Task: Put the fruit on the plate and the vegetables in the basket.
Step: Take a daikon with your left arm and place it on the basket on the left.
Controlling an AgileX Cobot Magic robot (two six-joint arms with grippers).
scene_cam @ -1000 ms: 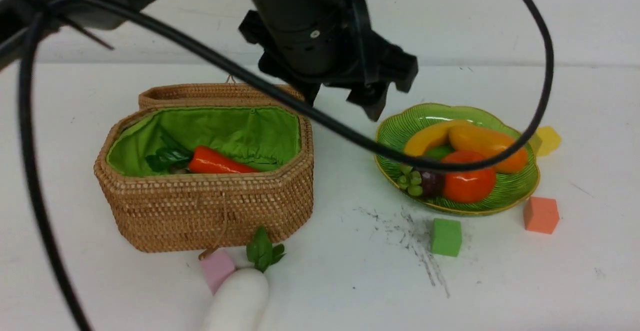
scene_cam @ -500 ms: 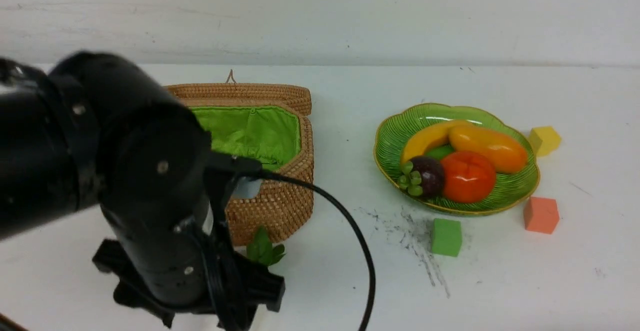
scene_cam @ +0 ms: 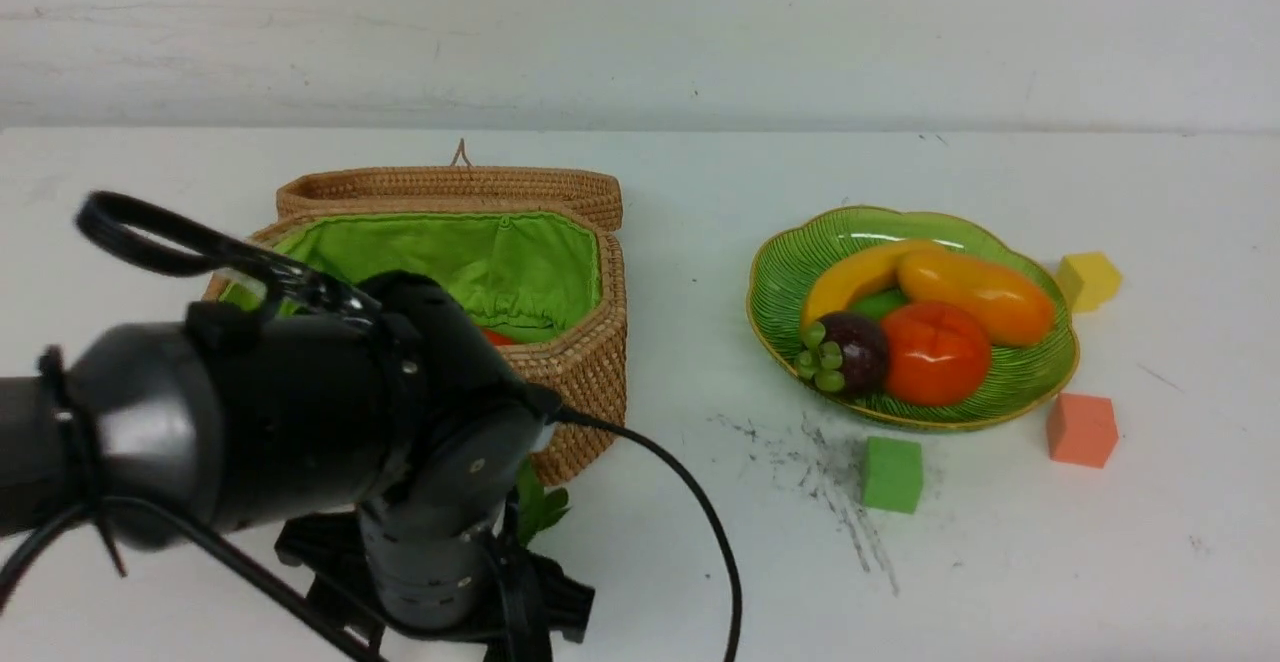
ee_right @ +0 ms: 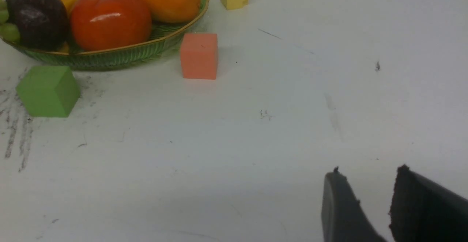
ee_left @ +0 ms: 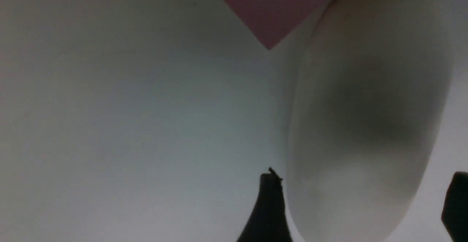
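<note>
A: Straddling the white radish (ee_left: 365, 125), the left gripper (ee_left: 360, 198) has its jaws spread wide, one finger on each side, not yet closed on it.

B: Its long axis?

A: Running straight away from the jaws, leaf end far; a pink cube (ee_left: 274, 8) touches that far end.

B: The right gripper (ee_right: 365, 191)?

A: Jaws slightly apart, empty, above bare table (ee_right: 256, 143).

B: Containers?

A: The basket (scene_cam: 580, 362) shows a red sliver of carrot (scene_cam: 497, 338). The plate (scene_cam: 1020, 382) holds banana (scene_cam: 850, 277), mango (scene_cam: 980, 292), persimmon (scene_cam: 935, 352), mangosteen (scene_cam: 860, 352).
</note>
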